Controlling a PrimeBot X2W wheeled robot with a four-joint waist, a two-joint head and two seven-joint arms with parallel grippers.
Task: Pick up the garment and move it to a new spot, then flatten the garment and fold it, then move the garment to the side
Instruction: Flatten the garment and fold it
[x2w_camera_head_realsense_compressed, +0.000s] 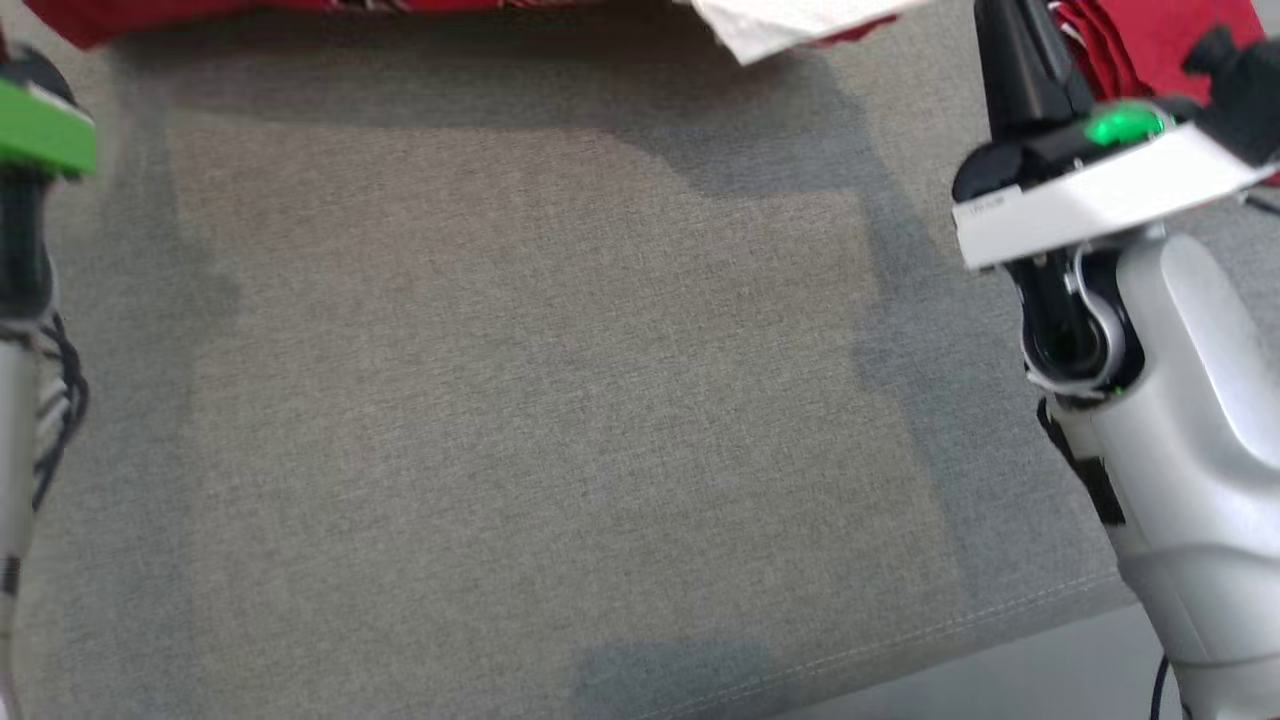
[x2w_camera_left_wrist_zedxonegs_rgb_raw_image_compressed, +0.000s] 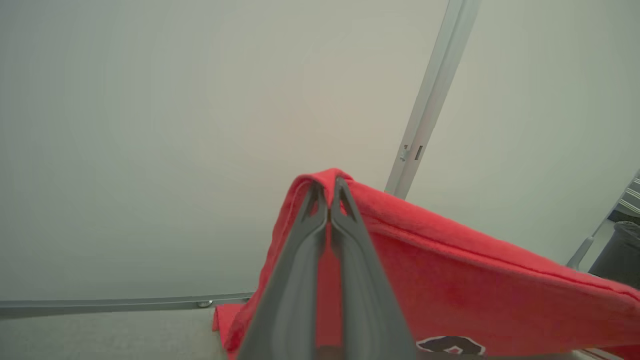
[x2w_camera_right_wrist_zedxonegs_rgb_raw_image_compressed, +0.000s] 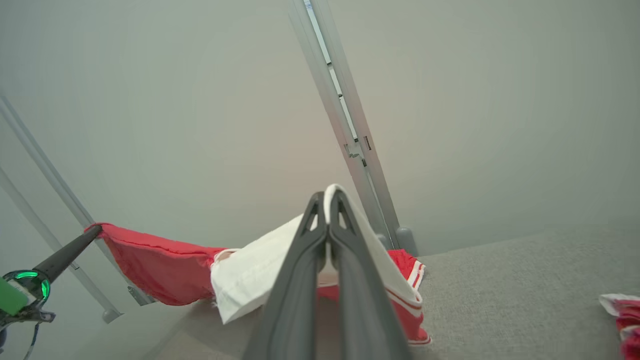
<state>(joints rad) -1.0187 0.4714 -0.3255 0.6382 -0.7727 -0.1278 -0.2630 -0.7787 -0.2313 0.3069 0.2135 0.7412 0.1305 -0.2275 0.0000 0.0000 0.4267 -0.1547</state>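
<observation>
The garment (x2w_camera_left_wrist_zedxonegs_rgb_raw_image_compressed: 480, 295) is red with a white panel (x2w_camera_right_wrist_zedxonegs_rgb_raw_image_compressed: 255, 270) and red-and-white striped trim. It hangs stretched between my two grippers above the far side of the grey cloth surface (x2w_camera_head_realsense_compressed: 560, 400). My left gripper (x2w_camera_left_wrist_zedxonegs_rgb_raw_image_compressed: 327, 192) is shut on a folded red edge. My right gripper (x2w_camera_right_wrist_zedxonegs_rgb_raw_image_compressed: 327, 200) is shut on the white panel's edge. In the head view the garment's red hem (x2w_camera_head_realsense_compressed: 200, 15) and white panel (x2w_camera_head_realsense_compressed: 790, 25) run along the top edge, with my right gripper's dark fingers (x2w_camera_head_realsense_compressed: 1010, 50) rising at the upper right. The left gripper (x2w_camera_right_wrist_zedxonegs_rgb_raw_image_compressed: 92, 231) also appears in the right wrist view, holding the red corner.
Pale wall panels with metal frame posts (x2w_camera_right_wrist_zedxonegs_rgb_raw_image_compressed: 345, 125) stand behind the surface. A second red-and-white cloth heap (x2w_camera_right_wrist_zedxonegs_rgb_raw_image_compressed: 622, 320) lies at the right. The surface's stitched front edge (x2w_camera_head_realsense_compressed: 1000, 625) runs along the lower right. My left arm's green-marked wrist (x2w_camera_head_realsense_compressed: 40, 135) is at the far left.
</observation>
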